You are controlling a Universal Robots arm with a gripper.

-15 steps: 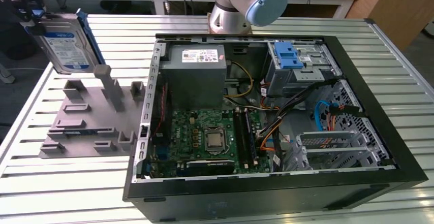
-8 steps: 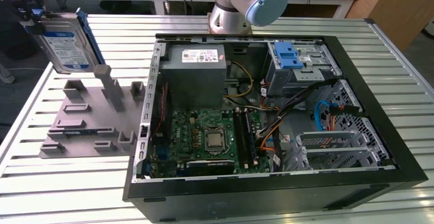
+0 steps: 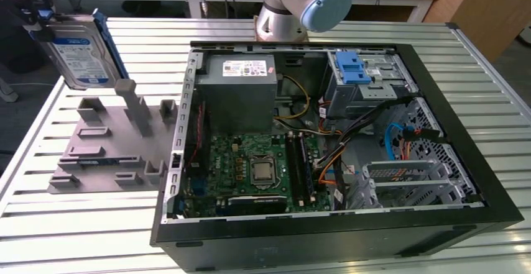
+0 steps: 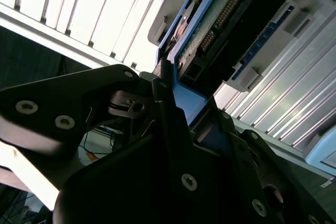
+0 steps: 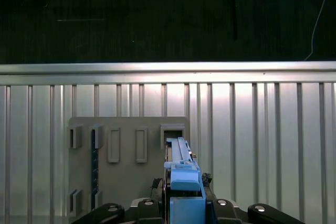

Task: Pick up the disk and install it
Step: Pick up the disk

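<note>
Holding disk aloft — claw clamped on its edge; grey fixture plate below, open computer case beside.

- One silver disk in a blue plastic frame.
- One open black computer case.
- One grey slotted holder plate.
- One silver-grey robot arm.
- One slatted metal counter.
- One bright blue ribbed latch.

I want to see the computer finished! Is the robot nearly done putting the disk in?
Done: the disk is picked up, in the air above the grey holder. In hand: the gripper is shut on its blue frame. Left: it is not inside the open computer case yet.
</note>
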